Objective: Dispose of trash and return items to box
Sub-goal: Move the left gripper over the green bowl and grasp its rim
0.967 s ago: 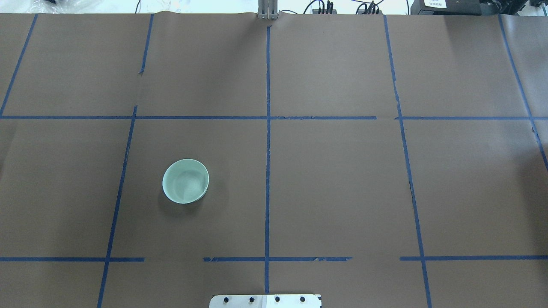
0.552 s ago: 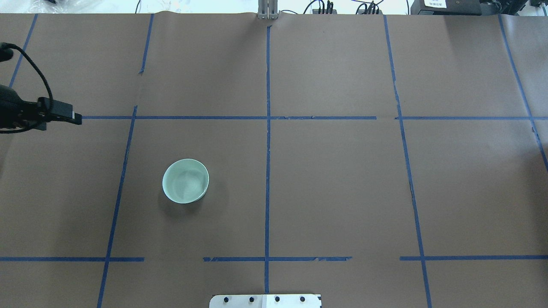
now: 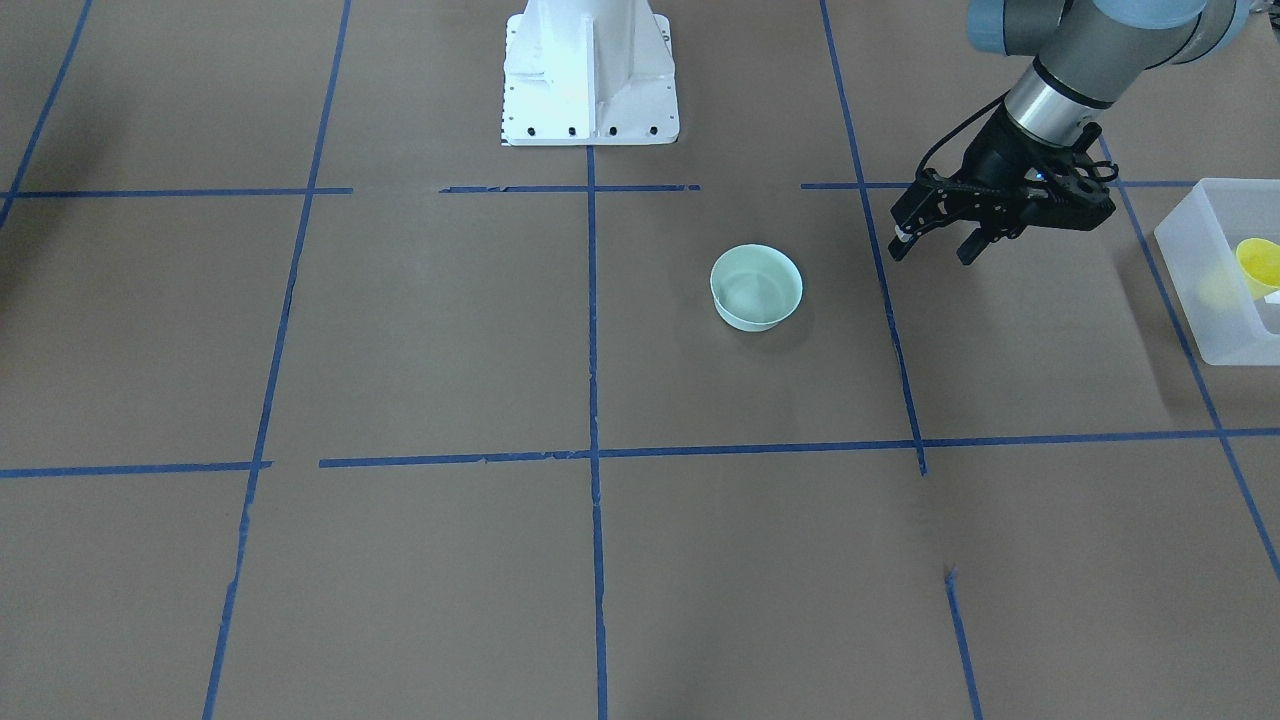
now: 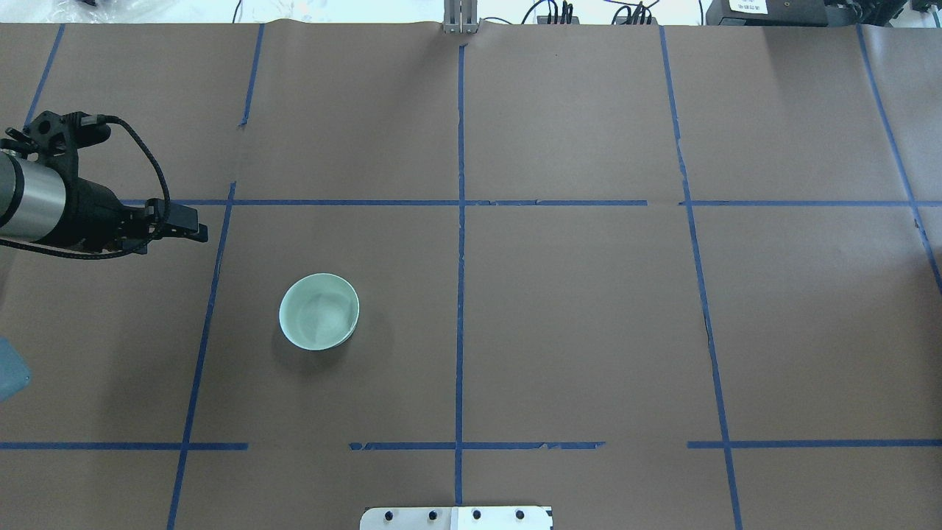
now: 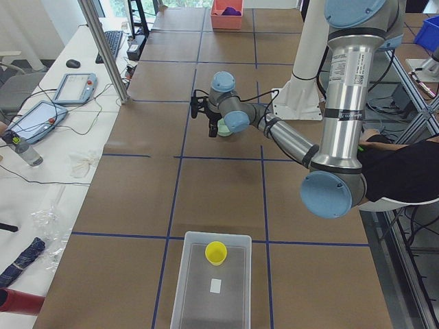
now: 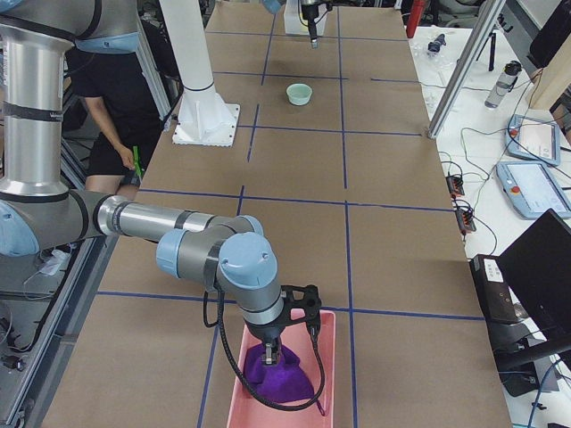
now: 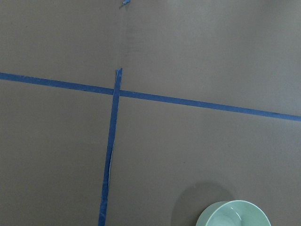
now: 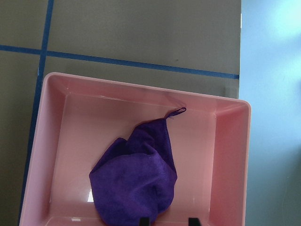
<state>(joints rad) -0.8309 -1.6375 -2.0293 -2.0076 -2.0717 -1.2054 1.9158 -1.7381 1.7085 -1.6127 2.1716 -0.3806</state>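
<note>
A small yellow cup lies inside the translucent white box at the table's left end; both show in the exterior left view, cup and box. My left gripper is open and empty, hovering above the table between the box and a pale green bowl. In the overhead view the left gripper is up and left of the bowl. My right gripper is open over a purple cloth in a pink tray.
The pink tray sits at the table's right end, with the right arm above it. The bowl's rim shows at the bottom of the left wrist view. The robot base stands at the table's near edge. A person stands behind the robot.
My left arm has come into the overhead view from the left and moved right and slightly down toward the bowl. The bowl has not moved.
</note>
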